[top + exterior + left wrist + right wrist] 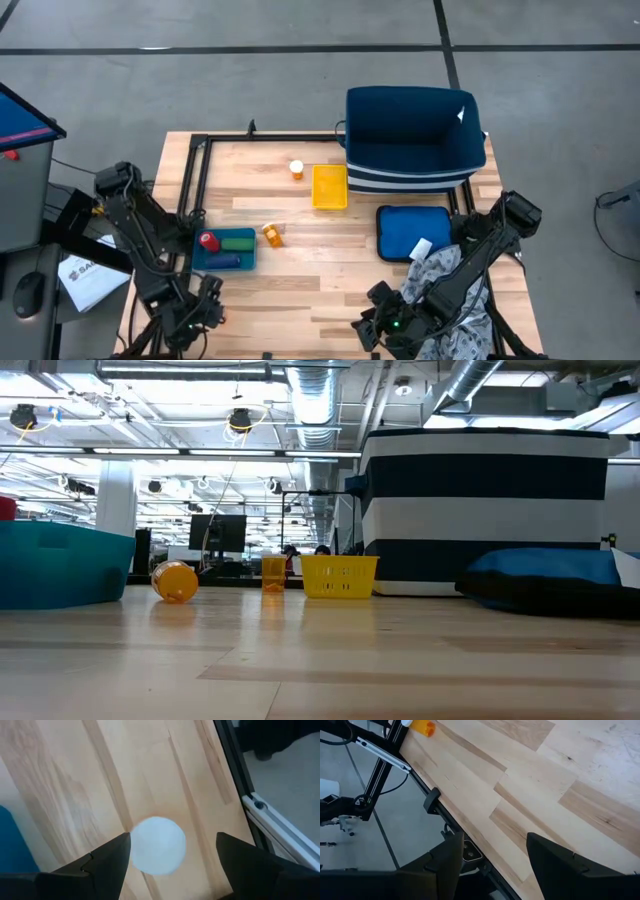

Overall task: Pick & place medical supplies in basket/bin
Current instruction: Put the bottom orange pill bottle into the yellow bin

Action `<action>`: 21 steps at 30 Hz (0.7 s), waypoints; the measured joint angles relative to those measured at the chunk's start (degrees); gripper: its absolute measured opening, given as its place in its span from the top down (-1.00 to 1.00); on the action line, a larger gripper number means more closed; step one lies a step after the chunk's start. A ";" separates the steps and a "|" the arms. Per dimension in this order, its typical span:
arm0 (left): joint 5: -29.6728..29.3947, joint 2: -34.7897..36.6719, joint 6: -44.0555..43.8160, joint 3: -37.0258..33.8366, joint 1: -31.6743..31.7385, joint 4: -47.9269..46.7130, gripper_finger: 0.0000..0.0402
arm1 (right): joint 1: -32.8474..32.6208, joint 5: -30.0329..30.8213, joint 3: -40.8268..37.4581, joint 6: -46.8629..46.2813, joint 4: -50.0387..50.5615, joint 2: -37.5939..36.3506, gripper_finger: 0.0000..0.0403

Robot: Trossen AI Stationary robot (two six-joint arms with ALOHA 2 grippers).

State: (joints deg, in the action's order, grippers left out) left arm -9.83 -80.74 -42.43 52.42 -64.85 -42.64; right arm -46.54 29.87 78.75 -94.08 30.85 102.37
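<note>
Nearest: both tools, left [200,312] and right [378,322], fingers apart, at the table's [320,275] front edge. Three orange pill bottles, two upright [297,170], one lying [272,235]; one yellow basket [329,187]; red cylinder [208,242] in teal tray [222,262]; grey patterned cloth [440,275] under right arm. Open wood mid-table.

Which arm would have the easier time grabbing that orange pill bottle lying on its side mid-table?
Probably the left. Its end effector is open and slightly nearer the orange pill bottle; the right end effector, also open, sits beside the grey cloth.
</note>
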 joint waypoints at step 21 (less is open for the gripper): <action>-5.92 -0.86 -5.21 -4.13 -2.88 1.60 -0.42 | 0.00 0.09 0.00 -1.43 -0.04 0.07 -0.06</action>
State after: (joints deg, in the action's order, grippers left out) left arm -15.75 -81.60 -47.64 48.29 -67.72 -41.04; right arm -46.54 29.95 78.74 -95.52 30.81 102.43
